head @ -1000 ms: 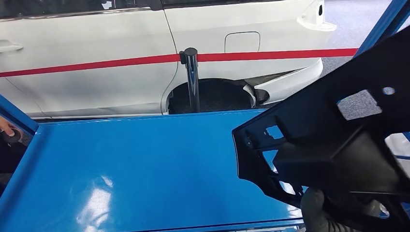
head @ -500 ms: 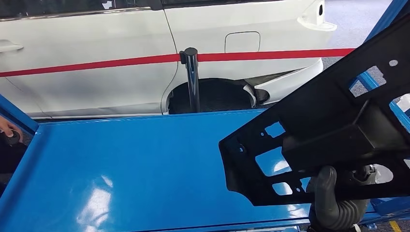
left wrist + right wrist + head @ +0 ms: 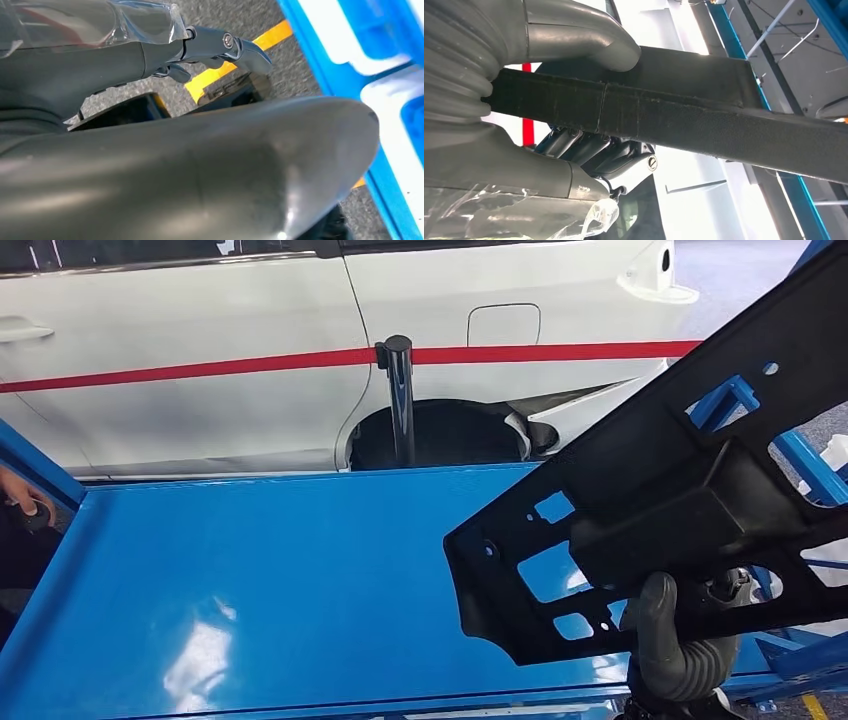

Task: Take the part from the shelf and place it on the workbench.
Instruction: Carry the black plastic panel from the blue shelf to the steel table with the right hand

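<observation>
1. Clamped on the part (image 3: 690, 490), my right hand (image 3: 680, 640) grips its lower edge from beneath: in the right wrist view my thumb (image 3: 574, 30) presses one face of the black bar and my fingers (image 3: 594, 150) curl against the other.
2. Left hand (image 3: 220, 45) hangs low beside me over asphalt and a yellow floor line; its fingers look open with nothing between them, so I judge it open and empty.
3. Compared with a second ago, the part has kept about the same height and shifted slightly leftward, and its lower corner now hangs over the right side of the workbench (image 3: 280, 590), tilted, not touching the blue surface as far as I can judge.
4. That means the carry goes on; what comes next, I think, is backing away from the workbench, still holding the part.
5. Beyond the workbench stands a black post (image 3: 398, 400) carrying a red belt (image 3: 200, 368).
6. Farthest from the workbench is a white car (image 3: 200, 410).
7. At the workbench's left edge, a person's hand (image 3: 22, 498) is partly visible.
</observation>
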You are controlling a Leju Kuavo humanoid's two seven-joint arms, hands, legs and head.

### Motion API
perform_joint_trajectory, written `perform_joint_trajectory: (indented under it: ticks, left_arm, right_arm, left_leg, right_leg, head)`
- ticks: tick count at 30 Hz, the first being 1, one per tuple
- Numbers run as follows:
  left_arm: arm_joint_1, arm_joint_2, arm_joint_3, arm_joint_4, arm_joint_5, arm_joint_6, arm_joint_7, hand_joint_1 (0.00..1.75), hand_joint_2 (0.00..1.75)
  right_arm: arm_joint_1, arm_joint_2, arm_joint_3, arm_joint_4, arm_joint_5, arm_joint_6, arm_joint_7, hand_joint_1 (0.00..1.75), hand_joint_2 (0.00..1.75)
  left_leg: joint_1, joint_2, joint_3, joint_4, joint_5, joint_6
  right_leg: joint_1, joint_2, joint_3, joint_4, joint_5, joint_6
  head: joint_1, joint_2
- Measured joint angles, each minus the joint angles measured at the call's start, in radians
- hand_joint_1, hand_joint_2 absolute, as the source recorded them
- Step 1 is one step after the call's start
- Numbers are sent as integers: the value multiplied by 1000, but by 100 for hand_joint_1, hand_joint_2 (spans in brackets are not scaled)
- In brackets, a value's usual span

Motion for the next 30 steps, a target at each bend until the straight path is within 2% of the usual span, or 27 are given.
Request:
perform_joint_trajectory:
  ticks: [2, 7, 9, 11, 12, 13, 15, 16, 17, 18, 19, 20, 21, 22, 24, 25, 26, 27, 29, 30]
  left_arm:
    - [1, 0, 0, 0, 0, -3, 1, 0, 0]
    - [2, 0, 0, 0, 0, -3, 1, 0, 0]
    - [2, 0, 0, 0, 0, -4, 1, 0, 0]
    - [2, 2, 0, 0, 0, -5, 1, 0, 0]
    - [2, 4, 0, 0, 1, -7, 2, 0, 0]
    - [3, 5, 0, 0, 1, -10, 3, 0, 0]
    - [5, 6, 0, 0, 2, -15, 6, 0, 0]
    - [6, 7, 0, 0, 2, -17, 6, 0, 0]
    - [6, 7, 0, 0, 2, -19, 6, 0, 0]
    - [7, 7, 0, 0, 2, -21, 6, 0, 0]
    - [6, 9, 0, 0, 2, -22, 6, 0, 0]
    - [5, 10, 0, 0, 3, -23, 6, 0, 0]
    - [3, 12, 0, 0, 3, -23, 6, 0, 0]
    - [2, 13, 0, 0, 3, -23, 6, 0, 0]
    - [2, 12, 0, 0, 3, -24, 6, 0, 0]
    - [2, 12, 0, 0, 4, -24, 6, 0, 0]
    - [3, 12, 0, 0, 4, -24, 6, 0, 0]
    - [3, 11, 0, 0, 4, -25, 6, 0, 0]
    - [5, 9, 0, 0, 4, -27, 5, 0, 0]
    - [7, 7, 0, 0, 4, -28, 5, 0, 0]
  right_arm:
    - [0, 0, -2, 2, -3, 1, 0, 175, 175]
    - [0, 0, -2, 2, -3, 1, 0, 175, 175]
    - [0, 0, -2, 3, -3, 2, 0, 175, 175]
    - [0, 0, -3, 5, -4, 3, 0, 175, 175]
    - [0, 0, -5, 7, -5, 5, -1, 175, 175]
    - [-1, 1, -6, 11, -7, 7, -1, 175, 175]
    - [-2, 3, -9, 16, -10, 10, -1, 175, 175]
    - [-2, 4, -9, 17, -11, 10, -1, 175, 175]
    - [-2, 5, -9, 17, -11, 10, -1, 175, 175]
    - [-2, 5, -9, 17, -11, 10, -1, 175, 175]
    - [-2, 5, -9, 17, -11, 10, -1, 175, 175]
    - [-2, 5, -9, 17, -9, 11, -2, 175, 175]
    - [-1, 6, -9, 17, -8, 11, -3, 175, 175]
    - [0, 6, -9, 17, -6, 11, -4, 175, 175]
    - [2, 6, -9, 17, -5, 11, -5, 175, 175]
    - [2, 7, -9, 17, -4, 11, -6, 175, 175]
    - [2, 7, -10, 17, -4, 11, -7, 175, 175]
    - [2, 7, -10, 17, -4, 11, -8, 175, 175]
    - [5, 7, -11, 17, -4, 11, -9, 175, 175]
    - [7, 7, -11, 17, -3, 11, -9, 175, 175]
  left_leg:
    - [6, 0, -4, 1, 3, -6]
    - [8, -1, -5, 2, 4, -8]
    - [11, -1, -8, 5, 4, -13]
    - [11, -3, -16, 14, 5, -27]
    - [9, -5, -23, 20, 8, -36]
    - [6, -5, -56, 100, -42, -45]
    - [0, -5, -116, 278, -148, -48]
    - [-6, -3, -131, 355, -197, -42]
    - [-14, -3, -106, 339, -185, -30]
    - [-23, -3, -62, 286, -163, -13]
    - [-37, -2, -5, 209, -146, 9]
    - [-48, 1, 49, 129, -138, 29]
    - [-58, 6, 87, 68, -135, 44]
    - [-67, 10, 109, 30, -136, 53]
    - [-71, 14, 109, 4, -115, 56]
    - [-68, 14, 107, -10, -98, 54]
    - [-63, 15, 101, -23, -79, 53]
    - [-56, 15, 94, -35, -60, 48]
    - [-45, 16, 66, -38, -32, 38]
    - [-39, 17, 52, -37, -20, 31]
  right_leg:
    - [-5, -1, 35, -58, 34, 6]
    - [-6, -1, 47, -78, 42, 8]
    - [-11, -3, 79, -133, 63, 15]
    - [-16, 3, 125, -211, 76, 26]
    - [-17, 8, 127, -223, 77, 17]
    - [-11, 10, 110, -228, 88, -4]
    - [7, 7, 52, -211, 121, -53]
    - [20, 3, 28, -211, 139, -67]
    - [28, 2, 17, -210, 148, -70]
    - [37, 2, 7, -211, 157, -74]
    - [42, 1, -1, -211, 166, -77]
    - [46, 0, -7, -211, 174, -79]
    - [45, -3, -9, -214, 183, -79]
    - [41, -6, -9, -217, 191, -77]
    - [37, -10, -7, -228, 209, -69]
    - [37, -9, -10, -229, 208, -64]
    - [39, -7, -16, -216, 187, -59]
    - [39, -5, -28, -185, 147, -53]
    - [33, -3, -56, -72, 43, -38]
    - [27, -3, -65, -13, 15, -30]
  head:
    - [0, 0]
    - [0, 0]
    - [0, 0]
    - [2, 0]
    - [2, 0]
    - [2, 0]
    - [1, 0]
    - [1, 0]
    - [1, 0]
    - [1, 0]
    - [1, 0]
    - [2, 0]
    - [2, 0]
    - [2, 0]
    - [2, 0]
    - [1, 0]
    - [1, 0]
    - [1, 0]
    - [1, 0]
    - [2, 0]
